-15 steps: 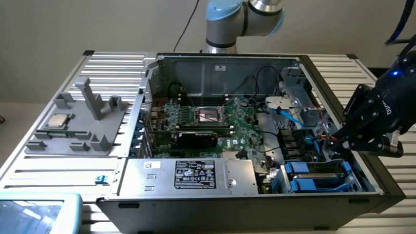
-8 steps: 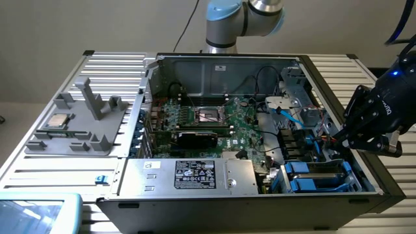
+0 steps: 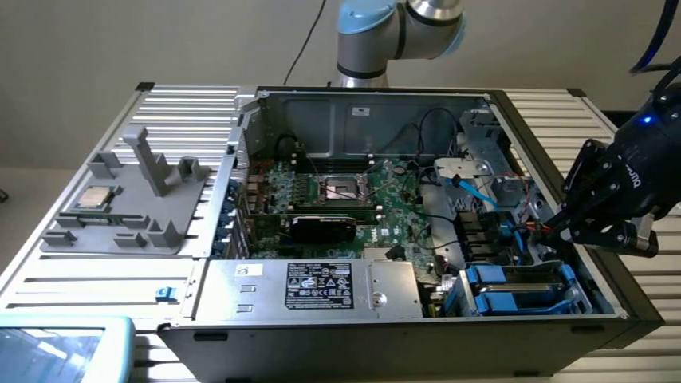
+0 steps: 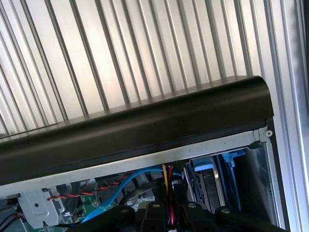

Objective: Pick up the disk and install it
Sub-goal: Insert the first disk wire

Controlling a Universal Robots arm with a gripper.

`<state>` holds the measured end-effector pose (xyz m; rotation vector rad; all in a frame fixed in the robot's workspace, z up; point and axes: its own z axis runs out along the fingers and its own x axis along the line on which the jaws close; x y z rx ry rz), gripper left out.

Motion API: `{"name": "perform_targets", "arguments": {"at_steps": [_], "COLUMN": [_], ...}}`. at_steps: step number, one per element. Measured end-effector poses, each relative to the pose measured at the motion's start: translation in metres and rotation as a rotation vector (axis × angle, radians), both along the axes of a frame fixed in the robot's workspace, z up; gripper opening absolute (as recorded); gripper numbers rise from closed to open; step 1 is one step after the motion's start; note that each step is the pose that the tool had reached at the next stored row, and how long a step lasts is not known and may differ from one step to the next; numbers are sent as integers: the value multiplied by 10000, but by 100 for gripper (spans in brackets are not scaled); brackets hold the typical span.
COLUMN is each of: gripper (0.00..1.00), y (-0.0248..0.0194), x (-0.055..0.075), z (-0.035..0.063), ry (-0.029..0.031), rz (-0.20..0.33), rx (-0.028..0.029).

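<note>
Exterior view: gripper (image 3: 569,233) hangs over the open computer case (image 3: 352,120) at the exterior view's right. Whether it is clenched or released cannot be told. Blue-edged disk (image 3: 521,285) lies in the drive bay just below.

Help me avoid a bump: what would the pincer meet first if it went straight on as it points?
Probably the blue and red cables inside the computer case, beside the blue-fronted drives. The pincer tilts down toward the exterior view's left; depth is unclear, so this is a guess.
</note>
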<state>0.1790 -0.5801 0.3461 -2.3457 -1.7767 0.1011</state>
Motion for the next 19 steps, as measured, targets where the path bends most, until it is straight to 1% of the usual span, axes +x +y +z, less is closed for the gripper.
{"name": "perform_targets", "arguments": {"at_steps": [3,10,13,17,19], "gripper": [18,18,18,18,18], "y": [0,0,0,0,0], "x": [-3,-17,-20,-26,-35], "z": [31,90,101,108,107], "ry": [-28,-146,-211,-314,-360], "rz": [-32,-200,-277,-377,-408], "rx": [0,-21,-48,-111,-131]}}
